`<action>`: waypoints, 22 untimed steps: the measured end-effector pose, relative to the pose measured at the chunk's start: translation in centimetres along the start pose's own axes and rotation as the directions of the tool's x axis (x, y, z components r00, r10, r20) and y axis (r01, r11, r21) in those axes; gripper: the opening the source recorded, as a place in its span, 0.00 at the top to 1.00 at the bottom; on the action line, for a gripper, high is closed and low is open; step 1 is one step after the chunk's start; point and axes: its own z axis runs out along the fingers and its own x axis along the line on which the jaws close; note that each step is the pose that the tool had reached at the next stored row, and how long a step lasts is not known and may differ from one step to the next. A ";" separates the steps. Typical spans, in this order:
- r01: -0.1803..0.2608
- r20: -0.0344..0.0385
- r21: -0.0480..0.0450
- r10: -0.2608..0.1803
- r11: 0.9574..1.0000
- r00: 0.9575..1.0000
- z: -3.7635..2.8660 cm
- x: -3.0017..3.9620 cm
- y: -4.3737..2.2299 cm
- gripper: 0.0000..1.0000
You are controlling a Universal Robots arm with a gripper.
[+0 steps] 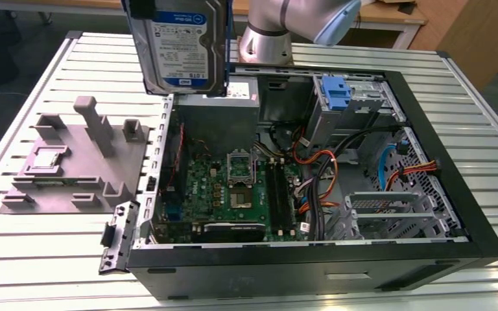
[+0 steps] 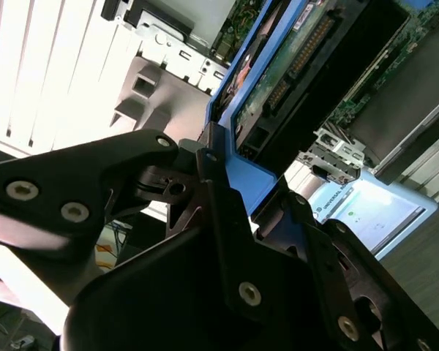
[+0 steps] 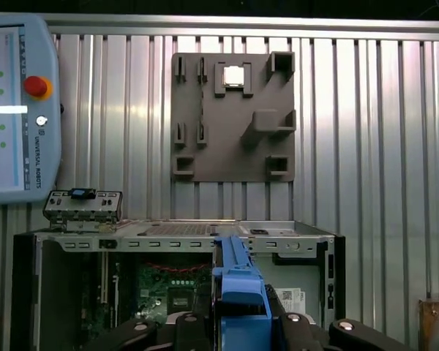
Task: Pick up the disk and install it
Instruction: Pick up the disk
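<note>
Above a black metal computer case (image 1: pixel 318 262), a silver-grey rectangular disk (image 1: pixel 184 48) is hanging. Jaws of the black gripper (image 2: pixel 245 190) are pinching it.

Count now: one disk (image 1: pixel 184 48), one gripper (image 3: pixel 238 325), one arm (image 1: pixel 297 26). One open computer case (image 1: pixel 482 223), one motherboard (image 1: pixel 231 191) inside, one blue bracket (image 1: pixel 336 94) in its cage. One grey fixture plate (image 1: pixel 76 165), one teach pendant (image 3: pixel 14 110), one slatted table (image 1: pixel 50 259).

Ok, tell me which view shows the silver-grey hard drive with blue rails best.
The exterior view: the silver-grey hard drive is held aloft, labelled face toward the camera. The second wrist view shows its circuit-board underside clamped between the black fingers; the first wrist view, its blue rail edge-on.
</note>
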 end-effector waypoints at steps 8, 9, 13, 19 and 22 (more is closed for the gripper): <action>0.000 0.000 0.000 0.000 1.000 1.000 0.24 1.54 -0.65 0.63; 0.000 0.000 0.000 0.000 1.000 1.000 0.26 1.53 -0.92 0.63; 0.000 0.000 0.000 0.000 1.000 1.000 0.33 1.51 -2.49 0.63; 0.000 0.000 -0.001 0.000 1.000 1.000 0.42 1.48 -4.99 0.63; 0.000 0.000 -0.002 0.000 1.000 1.000 0.44 1.46 -6.32 0.63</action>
